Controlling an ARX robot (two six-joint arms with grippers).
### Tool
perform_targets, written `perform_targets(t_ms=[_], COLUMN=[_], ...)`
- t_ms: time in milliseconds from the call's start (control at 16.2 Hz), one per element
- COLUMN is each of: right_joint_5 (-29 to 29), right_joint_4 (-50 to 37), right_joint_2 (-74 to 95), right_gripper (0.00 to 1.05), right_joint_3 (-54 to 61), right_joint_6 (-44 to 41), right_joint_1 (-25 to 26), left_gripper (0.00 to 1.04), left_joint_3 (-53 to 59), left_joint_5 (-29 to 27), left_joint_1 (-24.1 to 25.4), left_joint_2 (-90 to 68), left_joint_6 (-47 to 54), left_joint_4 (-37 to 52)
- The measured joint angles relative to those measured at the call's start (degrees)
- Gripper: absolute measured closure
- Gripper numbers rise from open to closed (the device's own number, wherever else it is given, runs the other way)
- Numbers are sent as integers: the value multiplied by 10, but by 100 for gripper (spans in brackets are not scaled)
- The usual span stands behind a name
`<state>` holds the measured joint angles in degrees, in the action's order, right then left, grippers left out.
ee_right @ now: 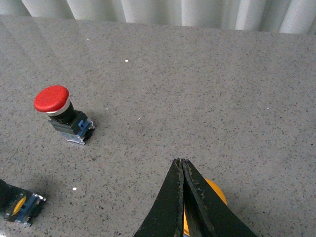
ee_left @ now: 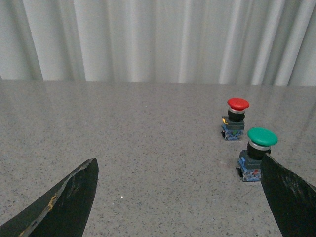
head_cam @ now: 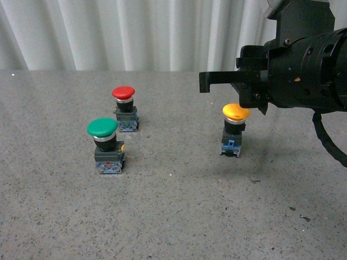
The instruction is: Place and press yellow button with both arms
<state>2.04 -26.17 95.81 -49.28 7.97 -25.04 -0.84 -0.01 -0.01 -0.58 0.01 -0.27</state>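
Note:
The yellow button (head_cam: 236, 112) stands upright on the grey speckled table, right of centre. My right gripper (head_cam: 205, 82), bulky and black, hovers just above it with its shut fingers reaching leftward over and past the cap; I cannot tell if they touch it. In the right wrist view the shut fingertips (ee_right: 180, 163) cover most of the yellow cap (ee_right: 217, 193). My left gripper (ee_left: 177, 197) is open and empty low over the table, out of the front view. Its dark fingers (ee_left: 66, 200) stand wide apart, one beside the green button (ee_left: 262, 137).
A green-capped button (head_cam: 102, 128) and a red-capped button (head_cam: 123, 93) stand left of centre. The red one also shows in the wrist views (ee_left: 238, 103) (ee_right: 52, 98). A white pleated curtain (head_cam: 135, 32) backs the table (head_cam: 173, 216).

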Motion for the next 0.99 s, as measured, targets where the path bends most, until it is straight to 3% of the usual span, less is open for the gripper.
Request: perform_targets(t_ms=[986], right_joint_5=[-4], right_joint_4=[25], right_joint_2=[45], right_gripper=[103], right_joint_3=[-3], right_joint_6=[0], right_joint_1=[7], left_gripper=[7], left_joint_3=[0], left_joint_5=[0], left_joint_1=[0], left_joint_2=[0], left_joint_6=[0], left_joint_4=[0])
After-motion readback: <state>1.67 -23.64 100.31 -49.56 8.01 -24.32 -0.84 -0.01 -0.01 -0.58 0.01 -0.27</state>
